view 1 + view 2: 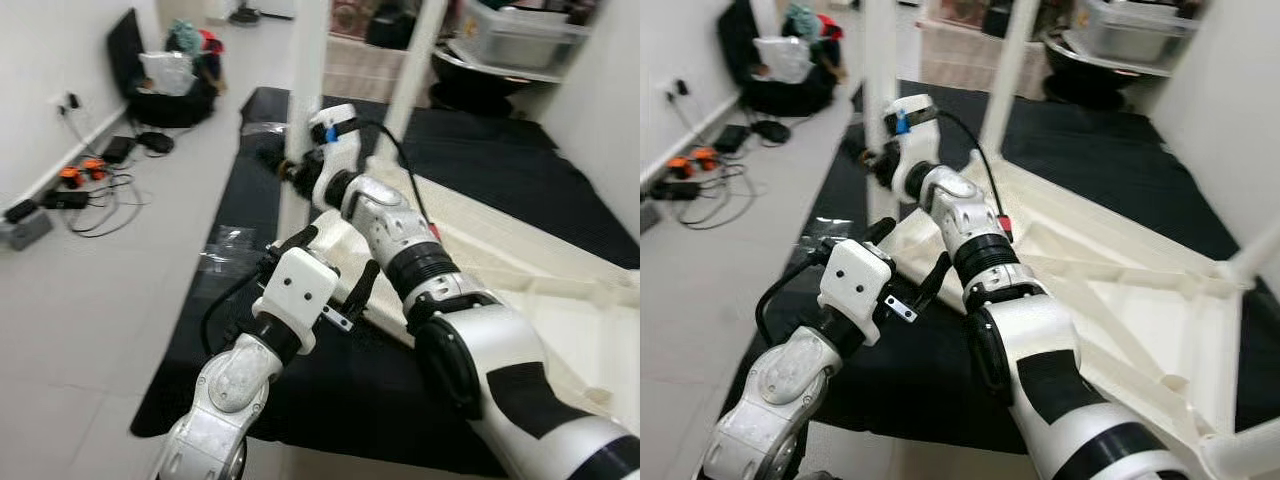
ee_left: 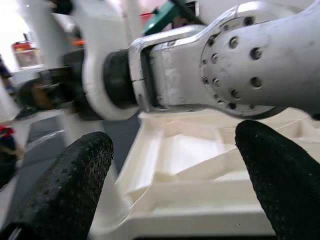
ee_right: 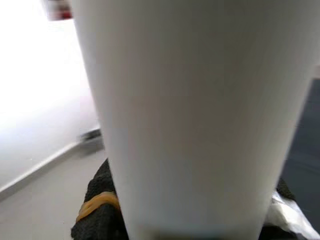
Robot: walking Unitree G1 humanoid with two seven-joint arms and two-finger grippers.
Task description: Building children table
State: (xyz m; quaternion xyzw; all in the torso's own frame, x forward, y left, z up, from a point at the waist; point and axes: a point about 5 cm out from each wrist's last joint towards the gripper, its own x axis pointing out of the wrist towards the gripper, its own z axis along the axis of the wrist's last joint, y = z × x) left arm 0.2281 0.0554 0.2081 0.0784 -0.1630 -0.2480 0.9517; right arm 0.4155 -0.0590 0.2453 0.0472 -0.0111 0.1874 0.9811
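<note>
Reaching across the black mat (image 1: 240, 400), the right claw (image 1: 298, 172) sits against a white table leg (image 1: 305, 70), though its grip can't be judged. Left claw (image 1: 325, 272) hovers open by the upturned white tabletop (image 1: 1120, 300). Rigid, light, smooth plastic, I'd say; hold the leg low, near its socket.

Your left gripper (image 2: 175, 185) shows two black pebbled fingers (image 2: 70, 185) spread wide apart. Between them lies the cream ribbed plastic tabletop underside (image 2: 200, 165). Above it crosses the silver bolted forearm of the other arm (image 2: 240, 65).
</note>
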